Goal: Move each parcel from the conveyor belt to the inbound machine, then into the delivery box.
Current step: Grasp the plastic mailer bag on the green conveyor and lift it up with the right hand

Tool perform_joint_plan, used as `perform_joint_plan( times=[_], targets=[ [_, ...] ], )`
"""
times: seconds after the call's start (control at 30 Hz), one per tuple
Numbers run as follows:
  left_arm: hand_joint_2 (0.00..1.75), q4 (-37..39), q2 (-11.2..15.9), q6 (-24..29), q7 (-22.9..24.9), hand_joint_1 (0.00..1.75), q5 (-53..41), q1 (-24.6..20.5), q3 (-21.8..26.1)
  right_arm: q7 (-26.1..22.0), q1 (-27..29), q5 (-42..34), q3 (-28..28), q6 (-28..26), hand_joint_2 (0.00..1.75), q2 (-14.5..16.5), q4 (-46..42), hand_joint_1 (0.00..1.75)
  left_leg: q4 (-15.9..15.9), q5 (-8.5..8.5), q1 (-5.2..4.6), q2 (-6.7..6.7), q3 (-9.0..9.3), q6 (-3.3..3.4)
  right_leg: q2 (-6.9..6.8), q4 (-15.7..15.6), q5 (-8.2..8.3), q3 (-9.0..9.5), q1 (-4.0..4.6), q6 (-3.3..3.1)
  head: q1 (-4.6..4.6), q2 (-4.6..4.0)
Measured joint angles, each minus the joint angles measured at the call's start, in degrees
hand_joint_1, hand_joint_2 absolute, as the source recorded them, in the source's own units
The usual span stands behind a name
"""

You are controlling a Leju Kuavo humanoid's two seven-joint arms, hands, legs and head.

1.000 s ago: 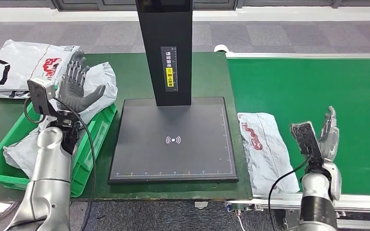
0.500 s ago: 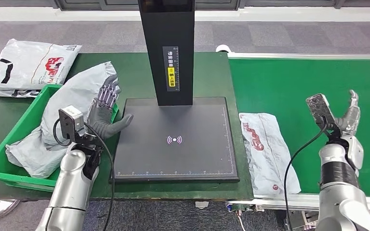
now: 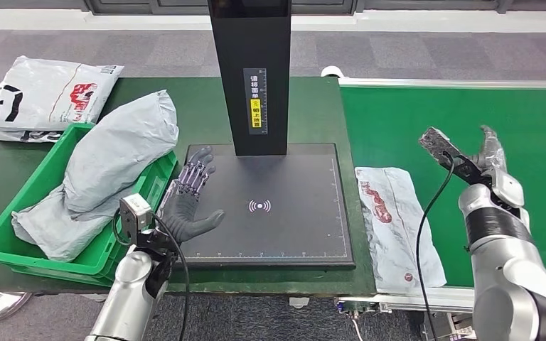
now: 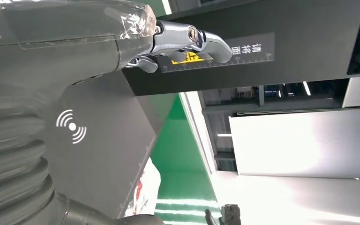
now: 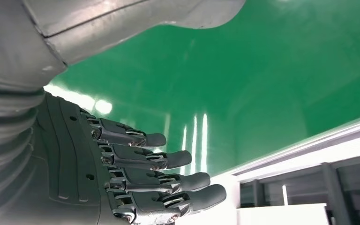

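A flat white parcel (image 3: 397, 222) with red print lies at the near left end of the green conveyor belt (image 3: 455, 135), beside the black inbound machine plate (image 3: 284, 185). A grey parcel (image 3: 110, 165) lies across the green delivery box (image 3: 21, 213). My left hand (image 3: 192, 202) hovers open over the plate's left edge, fingers spread. My right hand (image 3: 489, 158) is raised above the belt, to the right of the white parcel, with straight fingers (image 5: 168, 159) and nothing in it.
The machine's black column (image 3: 252, 71) rises from the back of the plate. A white printed bag (image 3: 35, 96) lies on the dark green table beyond the box. The belt's metal front rail (image 3: 398, 302) runs below the white parcel.
My left hand has left the grey parcel in the box and moved right and nearer, to the plate's left edge. My right hand has come down a little and gone farther over the belt.
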Motion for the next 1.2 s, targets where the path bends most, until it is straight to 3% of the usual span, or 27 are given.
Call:
perform_joint_plan(
  times=[0.07, 0.23, 0.3, 0.5, 0.87, 1.2],
  targets=[
    [1.75, 0.3, 0.0, -0.1, 0.0, 0.0, 0.1, 0.2, -0.1, -1.9, -0.5, 0.9, 0.7, 2.1, 1.75, 0.1, 0.8, 0.0, 0.0, 0.02, 0.02, -0.05, -0.03, -0.01, -0.04, 0.0, 0.0, 0.01, 0.02, 0.0, 0.0, 0.0],
    [1.75, 1.3, -0.1, 0.4, -0.3, 0.0, 0.6, 1.4, -0.1, -18.2, -0.8, 7.9, 7.3, 17.8, 1.75, 1.0, 3.2, 0.0, 0.0, 0.01, 0.03, 0.06, 0.0, -0.02, 0.07, 0.0, 0.0, -0.03, 0.03, 0.0, 0.0, 0.0],
    [1.75, 1.7, -0.1, 1.0, -0.3, 0.0, 0.2, 1.9, -0.1, -20.7, -0.6, 9.2, 10.7, 20.7, 1.75, 1.7, 3.7, 0.0, 0.0, 0.03, 0.03, 0.01, -0.02, -0.01, 0.01, 0.0, 0.0, -0.06, 0.03, 0.0, 0.0, 0.0],
    [1.75, 2.0, -0.3, 1.7, -0.3, 0.0, -0.6, 2.8, -0.2, -21.6, -0.6, 10.1, 16.7, 22.5, 1.75, 2.6, 4.6, 0.0, 0.0, 0.1, 0.03, -0.23, -0.12, 0.02, -0.23, 0.0, -0.02, -0.05, 0.02, 0.01, 0.0, 0.0],
    [1.75, 2.3, -0.3, 2.3, -0.3, 0.0, -0.7, 2.9, -0.3, -21.8, -0.6, 9.9, 20.3, 23.3, 1.75, 2.9, 5.6, 0.0, 0.0, 0.09, 0.02, -0.21, -0.1, 0.02, -0.21, 0.0, -0.01, -0.06, 0.02, 0.01, 0.0, 0.0],
    [1.75, 3.4, -0.4, 4.3, -0.4, 0.0, -1.1, 2.4, -1.7, -17.1, 1.4, 9.0, 23.2, 28.0, 1.75, 4.4, 6.6, 0.0, 0.0, 0.09, 0.03, -0.19, -0.09, 0.02, -0.18, 0.0, -0.02, -0.06, 0.03, 0.01, 0.0, 0.0]
  ],
)
